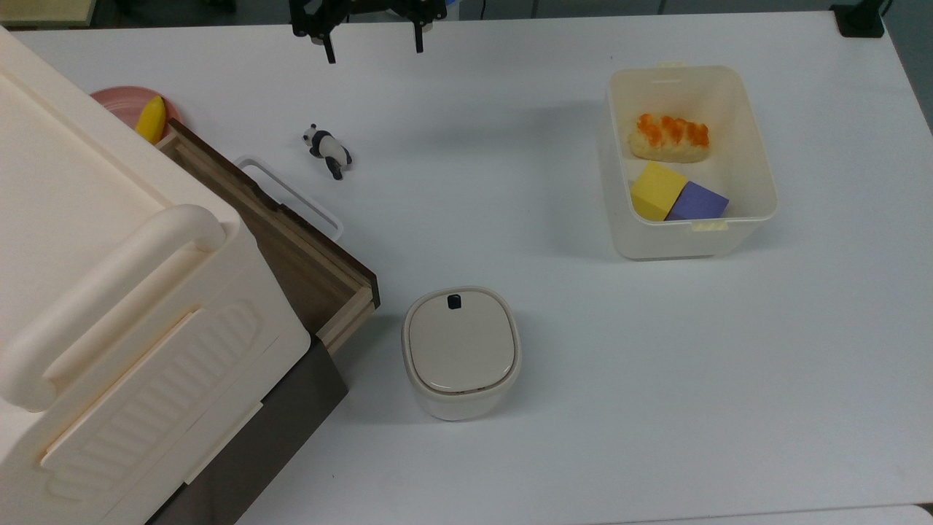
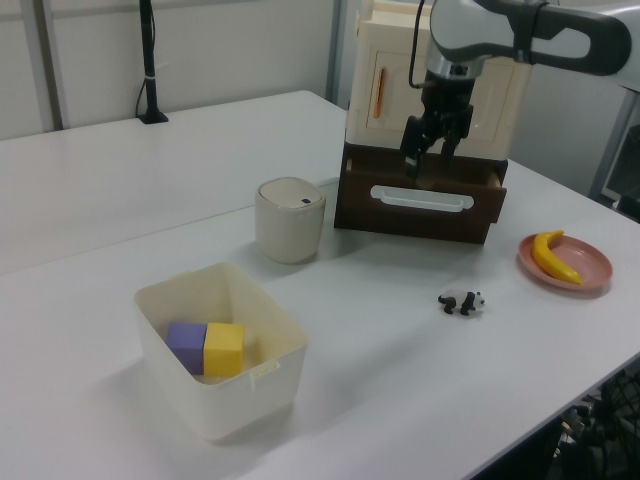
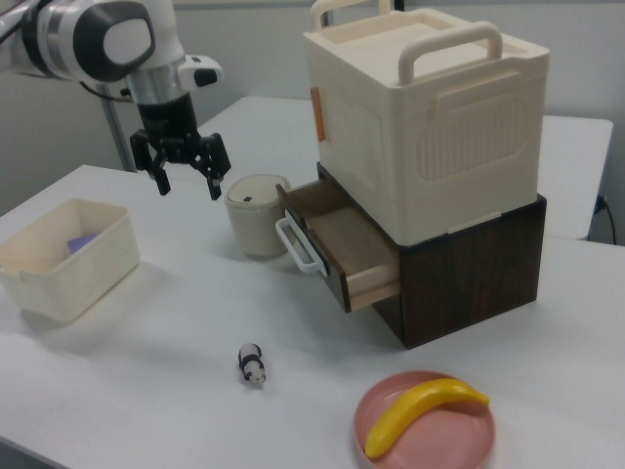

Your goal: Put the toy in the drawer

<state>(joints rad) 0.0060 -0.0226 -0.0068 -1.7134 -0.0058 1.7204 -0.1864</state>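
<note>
**Panda figurine lies on the table beside an open drawer as the arm hangs above**

We see a white table (image 1: 554, 350) in a room with pale wall panels and a dark stand clamped at the table's far edge in the left view. The gripper (image 3: 186, 182) hangs in the air well above the tabletop, its two fingers spread apart and holding nothing; in the top view it sits at the upper edge (image 1: 372, 44), and in the left view it appears in front of the cabinet (image 2: 432, 158).

The panda figurine (image 1: 327, 149) lies on the bare table, apart from the gripper and near the drawer's white loop handle (image 1: 291, 195). In the right view the panda (image 3: 253, 366) rests in front of the drawer, between it and the near table edge. The drawer (image 3: 337, 239) stands pulled out of the dark-brown base of a large cream cabinet (image 3: 430, 127); what we see of its wooden floor is bare.

A lidded cream pot (image 1: 461, 351) stands just beside the drawer's corner. A pink plate (image 3: 425, 425) carries a yellow banana (image 3: 420, 410) near the cabinet. Well apart, at the top view's right, a cream open bin (image 1: 758, 168) holds a yellow block (image 1: 656, 189) touching a purple block (image 1: 698, 202), and an orange-topped bread toy (image 1: 669, 137).
</note>
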